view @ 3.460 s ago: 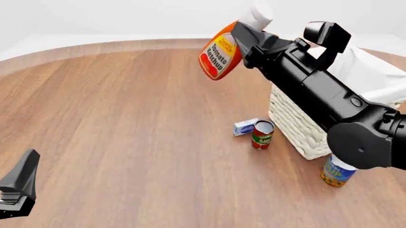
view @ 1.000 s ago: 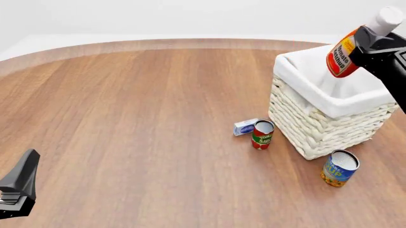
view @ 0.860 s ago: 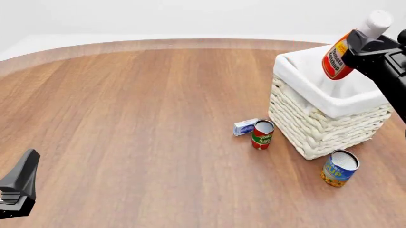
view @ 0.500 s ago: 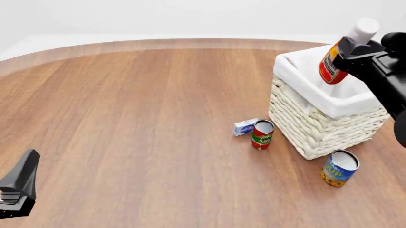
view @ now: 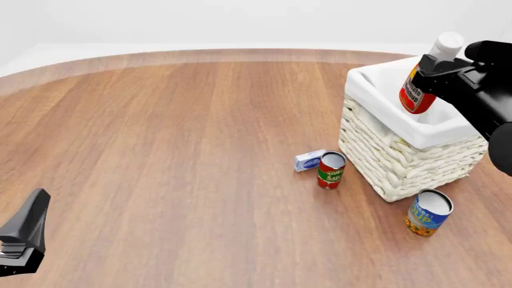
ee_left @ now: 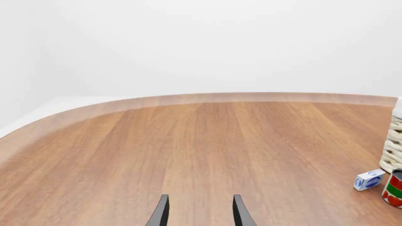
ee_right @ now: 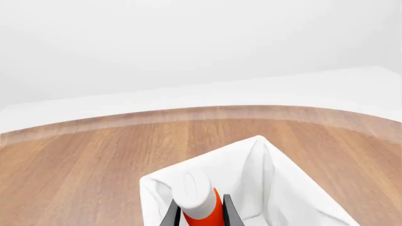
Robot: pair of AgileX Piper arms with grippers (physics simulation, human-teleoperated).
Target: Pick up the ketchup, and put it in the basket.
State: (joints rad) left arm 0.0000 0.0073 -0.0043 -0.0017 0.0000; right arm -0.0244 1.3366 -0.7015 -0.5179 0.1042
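The ketchup (view: 418, 91), a red bottle with a white cap, hangs nearly upright over the open top of the cream wicker basket (view: 400, 162). My right gripper (view: 436, 63) is shut on the bottle's neck just under the cap. The right wrist view shows the cap and red neck of the ketchup (ee_right: 196, 200) between the fingers (ee_right: 229, 214), above the white liner of the basket (ee_right: 270, 174). My left gripper (ee_left: 197, 214) is open and empty, low at the near left of the table, far from the basket.
A red-and-green tomato sauce can (view: 330, 170) and a small blue-white box (view: 309, 160) lie just left of the basket. A blue-and-yellow can (view: 428, 212) stands in front of it. The can and box also show in the left wrist view (ee_left: 393, 188).
My right gripper has carried the ketchup from the table's middle to above the basket, then lowered it and turned it more upright. The left arm has not moved.
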